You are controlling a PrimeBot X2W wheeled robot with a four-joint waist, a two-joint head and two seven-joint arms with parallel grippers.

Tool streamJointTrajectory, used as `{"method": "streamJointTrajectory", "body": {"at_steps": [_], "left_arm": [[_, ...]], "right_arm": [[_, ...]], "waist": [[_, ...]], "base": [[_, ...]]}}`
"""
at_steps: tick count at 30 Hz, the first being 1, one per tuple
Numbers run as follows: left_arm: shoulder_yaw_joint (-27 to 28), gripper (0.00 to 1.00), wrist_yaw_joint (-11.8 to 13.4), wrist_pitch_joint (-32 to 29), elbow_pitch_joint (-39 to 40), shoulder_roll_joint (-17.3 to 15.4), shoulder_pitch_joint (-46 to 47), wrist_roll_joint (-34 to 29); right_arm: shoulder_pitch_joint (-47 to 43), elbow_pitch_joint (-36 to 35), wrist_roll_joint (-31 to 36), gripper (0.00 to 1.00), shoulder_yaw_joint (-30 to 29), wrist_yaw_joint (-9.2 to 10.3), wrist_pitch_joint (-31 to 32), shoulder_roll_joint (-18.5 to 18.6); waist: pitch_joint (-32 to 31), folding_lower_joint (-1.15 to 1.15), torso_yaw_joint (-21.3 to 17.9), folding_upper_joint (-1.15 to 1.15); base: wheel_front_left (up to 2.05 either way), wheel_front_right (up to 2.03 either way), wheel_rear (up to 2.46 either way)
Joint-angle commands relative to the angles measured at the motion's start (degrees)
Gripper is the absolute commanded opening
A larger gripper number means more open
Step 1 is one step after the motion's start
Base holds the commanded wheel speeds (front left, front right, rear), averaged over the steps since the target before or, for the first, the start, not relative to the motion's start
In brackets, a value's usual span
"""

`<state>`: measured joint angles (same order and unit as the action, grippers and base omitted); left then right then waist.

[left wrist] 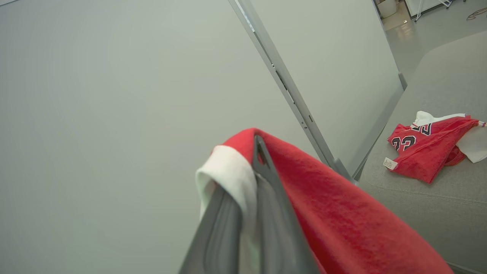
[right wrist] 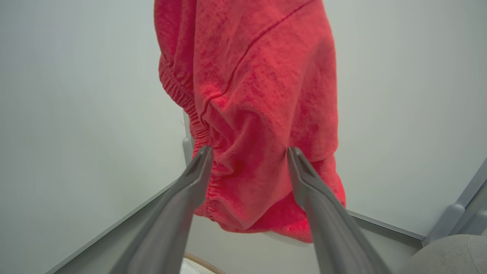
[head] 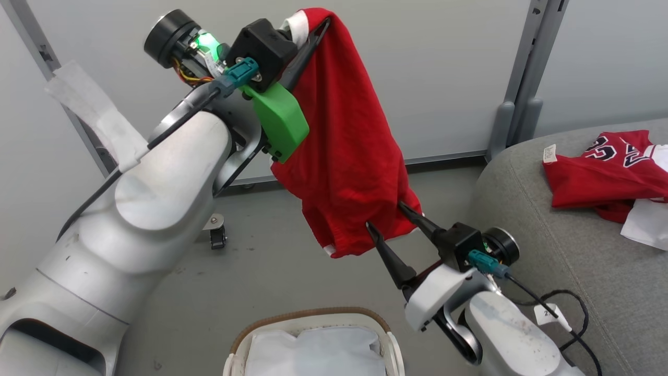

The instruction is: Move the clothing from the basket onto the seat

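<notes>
- You see the basket (head: 311,312) at the bottom edge of the head view, on the floor (head: 250,271). Its white liner (head: 313,352) is showing, with no red inside the part in view.
- Your right tool (head: 385,215) sits just above and right of the basket with its jaws spread wide. In the right wrist view (right wrist: 250,149) its 2 fingers straddle the lower gathered part of the hanging cloth without pinching it.
- The red garment (head: 344,146) hangs in the air over the floor, between the 2 arms and left of the seat. It drapes down from the upper tool, and an elastic band is visible along 1 edge (right wrist: 182,95).
- Your left tool (head: 324,23) is raised high with its jaws closed tight on the garment's top edge. The left wrist view (left wrist: 258,140) shows a white trim strip (left wrist: 228,171) folded over the fingers.
- The seat (head: 574,261) is on the right, well apart from the held piece.
- A second red garment (head: 600,175) lies crumpled on the seat. It has dark numerals reading 23, a small white tag (head: 549,153) and a white fabric part (head: 647,219).
- Farthest back is a pale wall panel (head: 443,78) with a grey post (head: 522,83).
</notes>
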<state>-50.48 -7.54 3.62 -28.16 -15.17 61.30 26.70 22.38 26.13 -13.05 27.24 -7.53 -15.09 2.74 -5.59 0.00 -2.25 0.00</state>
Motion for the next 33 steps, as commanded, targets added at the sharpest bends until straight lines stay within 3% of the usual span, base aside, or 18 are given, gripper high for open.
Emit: {"method": "streamJointTrajectory", "body": {"at_steps": [1,12,13,14,16,31,33], "left_arm": [[-0.2,0.00,0.2,0.5,0.4,0.5,1.4,0.4],[-2.9,0.00,0.2,1.0,3.0,3.1,2.9,1.3],[-3.1,0.00,0.2,1.0,3.1,3.2,2.9,1.4],[-3.3,0.00,0.2,1.1,3.3,3.4,3.0,1.5],[-3.4,0.00,0.2,1.0,3.6,3.5,2.4,2.6],[-0.1,0.00,2.2,2.6,1.7,0.0,-7.3,9.8],[0.5,0.42,2.6,3.7,1.3,-0.2,-9.1,10.7]], "right_arm": [[1.7,1.0,0.7,1.00,-0.1,0.08,-0.1,0.3],[9.7,5.0,-0.6,1.00,0.8,0.08,-0.1,0.2],[10.2,5.2,-1.0,0.75,1.1,0.08,-0.1,0.2],[10.8,5.3,-1.0,0.40,1.7,0.08,-0.1,0.2],[11.5,5.5,-1.3,0.00,2.1,0.08,-0.1,0.2],[10.9,4.4,-0.7,0.00,-1.5,0.08,-0.1,0.2],[10.8,4.1,-0.5,0.00,-2.5,0.08,-0.1,0.2]], "waist": [[-0.2,0.00,0.4,0.00],[-0.5,0.00,1.9,0.00],[-0.5,0.00,2.0,0.00],[-0.4,0.00,2.1,0.00],[-0.4,0.00,2.3,0.00],[1.0,0.00,1.9,0.00],[1.2,0.00,1.8,0.00]], "base": [[0.00,0.00,0.00],[0.00,0.00,0.00],[0.00,0.00,0.00],[0.00,0.00,0.00],[0.00,0.00,0.00],[0.00,0.00,0.00],[0.00,0.00,0.00]]}}
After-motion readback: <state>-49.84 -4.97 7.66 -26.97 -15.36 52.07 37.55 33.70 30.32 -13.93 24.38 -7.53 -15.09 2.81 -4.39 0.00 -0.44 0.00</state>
